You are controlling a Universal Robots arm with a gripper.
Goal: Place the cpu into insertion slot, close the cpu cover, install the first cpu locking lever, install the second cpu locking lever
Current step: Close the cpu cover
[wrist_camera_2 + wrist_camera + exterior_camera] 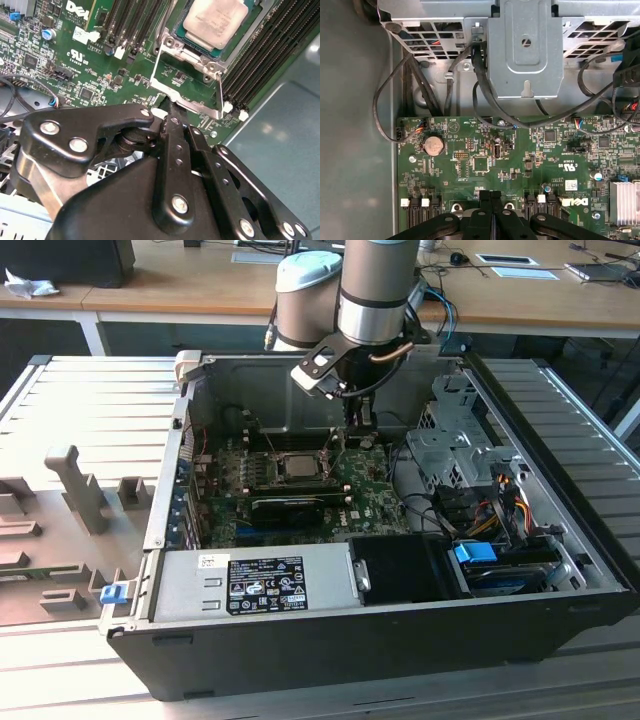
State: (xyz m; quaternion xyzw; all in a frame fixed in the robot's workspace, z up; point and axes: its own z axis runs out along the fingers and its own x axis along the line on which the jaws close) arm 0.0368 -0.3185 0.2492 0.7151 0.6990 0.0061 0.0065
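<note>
Scene lit brightly | exterior view: ribbed table (80, 390) washed pale, case (290, 390) interior shaded | second wrist view: glare seen on cpu (215, 20) and case panel (285, 140) | first wrist view: faint shadows cast by cables (478, 70)

The arm (377, 285) stands nearly vertical in the exterior view, and its wrist (322, 368) turns the gripper (356, 418) to point straight down. In both wrist views the two black fingers (485, 204) lie pressed together, with no gap between them.
</note>
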